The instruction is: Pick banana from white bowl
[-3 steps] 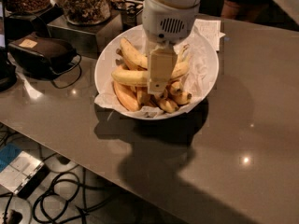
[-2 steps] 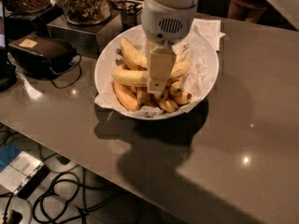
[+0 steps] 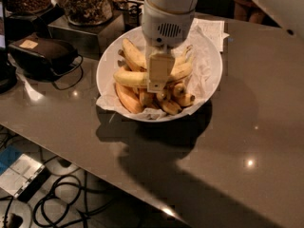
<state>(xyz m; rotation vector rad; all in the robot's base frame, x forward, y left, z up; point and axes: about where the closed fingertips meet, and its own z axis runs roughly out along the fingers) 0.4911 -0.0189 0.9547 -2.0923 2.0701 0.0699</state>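
Crosswise near the middle of the heap, the long, fairly straight pale-yellow banana (image 3: 129, 78) lay in the wide, shallow, glossy white bowl (image 3: 107, 56). Its long axis ran left to right across the view, one end toward the bowl's left rim and the other rising slightly to the right. Directly over its midsection stood the robot's beige gripper (image 3: 157, 84), pointed straight down from a white cylindrical wrist (image 3: 166, 18) and hiding the fruit's centre. The banana ran out on both sides of it, so the gripper sat across the long axis, not along it. Whether it had closed on the fruit could not be told. Behind lay a second long, more curved yellow banana (image 3: 132, 52). In front, short, stubby orange-yellow bananas (image 3: 127, 99) crowded the near rim on a crumpled white paper lining (image 3: 205, 56). The bowl rested on a smooth grey-brown tabletop (image 3: 237, 141), with glass jars of dry snacks (image 3: 88, 4) and a black corded device (image 3: 42, 56) at far left. Closing on the banana looked the likely next need, though the neighbours lay close enough to snag.
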